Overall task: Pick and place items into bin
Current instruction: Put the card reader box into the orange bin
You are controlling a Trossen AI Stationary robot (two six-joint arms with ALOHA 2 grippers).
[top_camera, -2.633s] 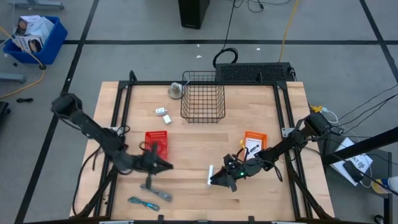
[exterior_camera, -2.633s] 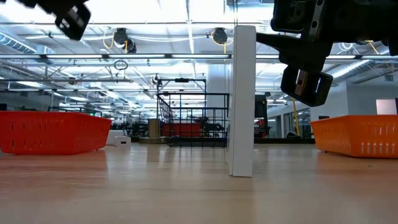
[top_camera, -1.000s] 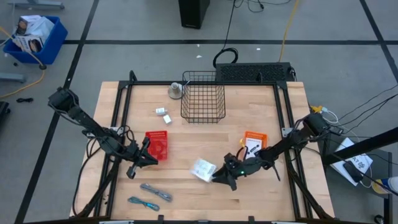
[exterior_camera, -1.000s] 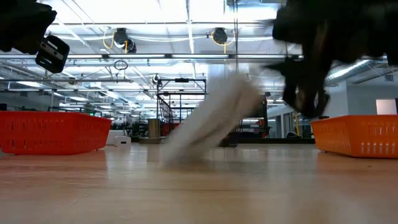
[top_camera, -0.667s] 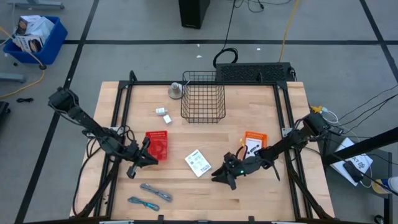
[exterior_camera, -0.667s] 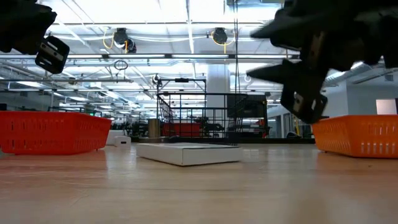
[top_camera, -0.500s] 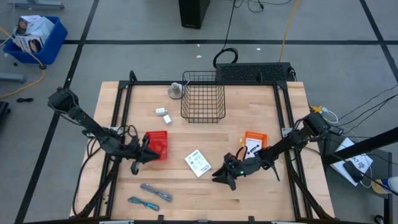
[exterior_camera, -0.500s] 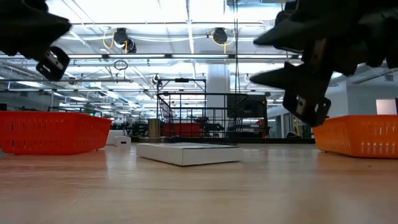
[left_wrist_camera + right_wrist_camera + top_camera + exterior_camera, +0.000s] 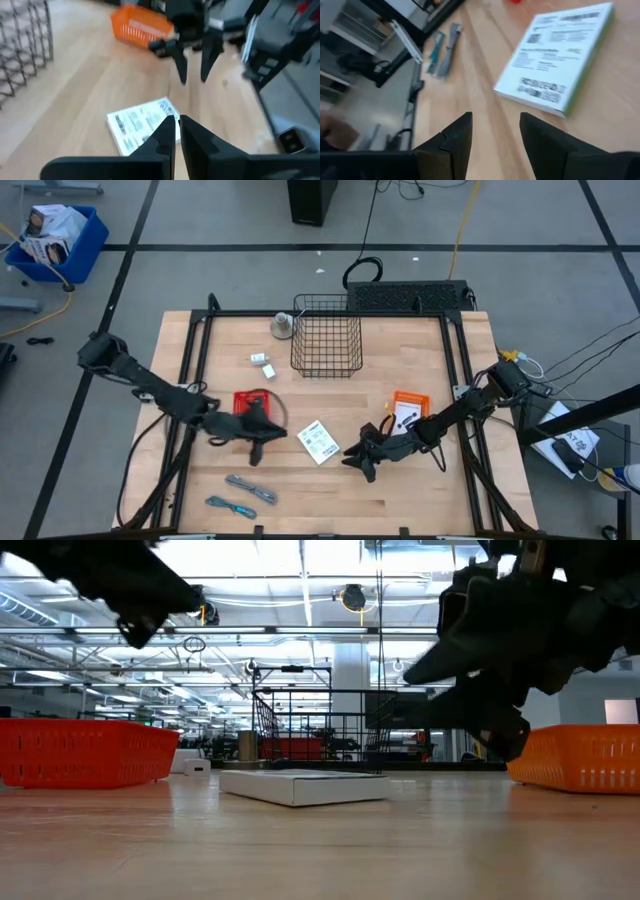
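A flat white printed packet (image 9: pixel 319 441) lies face up on the wooden table (image 9: pixel 330 395) between my two grippers; it also shows in the low view (image 9: pixel 300 785). My left gripper (image 9: pixel 279 432) is shut, just left of the packet (image 9: pixel 142 125) and above the table. My right gripper (image 9: pixel 352 458) is open, just right of the packet (image 9: pixel 555 55), and its fingers point at it. Two tiny white blocks (image 9: pixel 262 362) lie at the far left. A grey strip (image 9: pixel 250 488) and a teal-blue cord (image 9: pixel 230 505) lie near the front edge.
A black wire basket (image 9: pixel 327 335) stands at the far middle, with a small round thing (image 9: pixel 283 327) beside it. A red bin (image 9: pixel 250 402) sits partly under my left arm. At the right, an orange bin (image 9: pixel 408 408) holds a white packet.
The white packet has toppled from a tilted stand and now lies flat on the table. My left gripper has barely moved across the table, sinking a little. My right gripper has stayed in place and tipped slightly.
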